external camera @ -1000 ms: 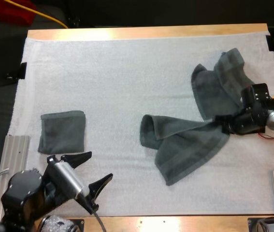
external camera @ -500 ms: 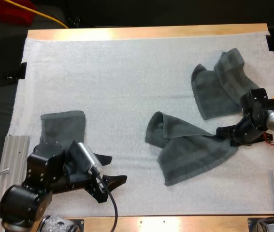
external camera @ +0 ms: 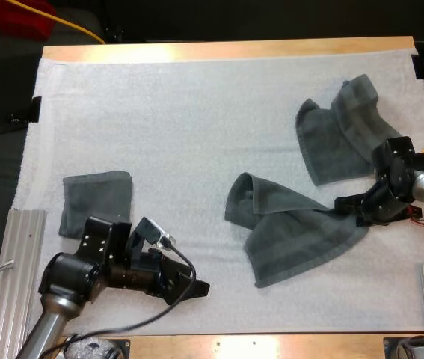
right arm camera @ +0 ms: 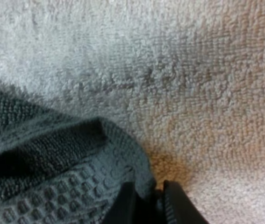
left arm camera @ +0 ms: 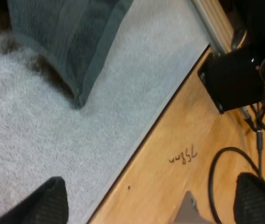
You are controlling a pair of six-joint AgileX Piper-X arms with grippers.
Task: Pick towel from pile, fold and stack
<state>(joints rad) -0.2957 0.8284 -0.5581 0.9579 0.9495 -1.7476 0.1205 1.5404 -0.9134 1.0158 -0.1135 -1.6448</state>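
Observation:
A crumpled dark grey-green towel (external camera: 290,228) lies spread at the mat's centre right. My right gripper (external camera: 344,204) is shut on its right corner. In the right wrist view the fingers (right arm camera: 125,205) pinch the towel's edge (right arm camera: 53,177) low against the mat. A second loose towel (external camera: 342,131) lies farther back on the right. At the left rests a folded towel (external camera: 97,202). My left gripper (external camera: 191,288) is open near the mat's front edge, pointing right, holding nothing. In the left wrist view its fingertips (left arm camera: 48,203) stand wide apart, with a corner of the crumpled towel (left arm camera: 71,42) ahead.
The white mat (external camera: 197,127) covers most of the wooden table (external camera: 234,49). Metal rails (external camera: 17,254) flank the front corners. The left wrist view has bare wood (left arm camera: 179,140) at the front edge and a black block (left arm camera: 235,79) beyond it.
My left arm has swung down and right along the mat's front edge. One second ago my right gripper drew the towel corner to the right; since then it has held still.

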